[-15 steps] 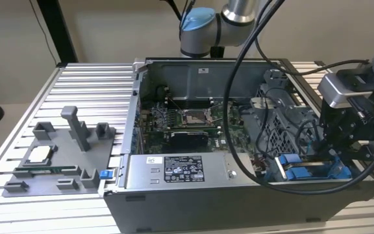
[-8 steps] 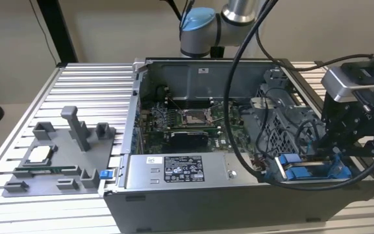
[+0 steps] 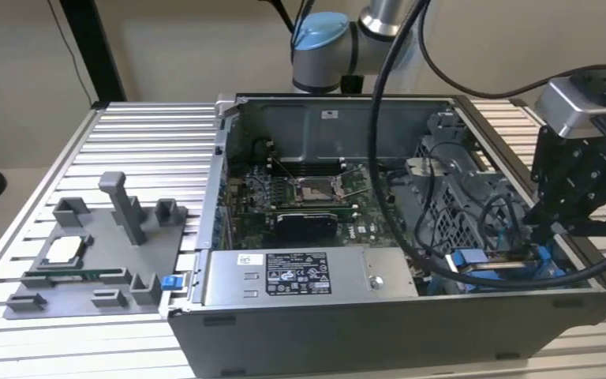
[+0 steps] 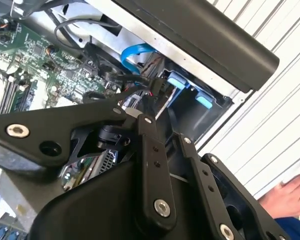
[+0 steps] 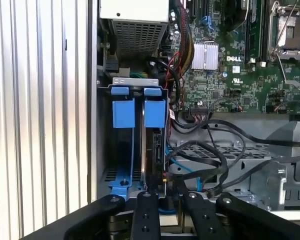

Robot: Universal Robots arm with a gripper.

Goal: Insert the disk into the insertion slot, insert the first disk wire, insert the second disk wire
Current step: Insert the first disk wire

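The disk [image 5: 154,155] stands on edge, seated in the insertion slot [image 5: 123,150], beside the bay's blue clips at one end. My gripper [image 5: 165,197] hangs over the disk's other end, close above it, in the near right corner of the open computer case [image 3: 387,332] in the exterior view. There the gripper [image 3: 540,237] reaches down next to the slot's blue rails [image 3: 472,264]. A blue wire [image 5: 176,161] and black wires [image 5: 215,155] loop right beside the disk. A black connector with red wires [image 5: 194,114] lies near the blue clips.
The grey labelled power-supply box [image 3: 297,278] runs along the case's front edge, the motherboard [image 3: 303,197] behind it. A grey fixture tray [image 3: 92,260] lies on the slotted table at the exterior view's left. A person's hand [image 4: 290,197] rests on the table outside the case.
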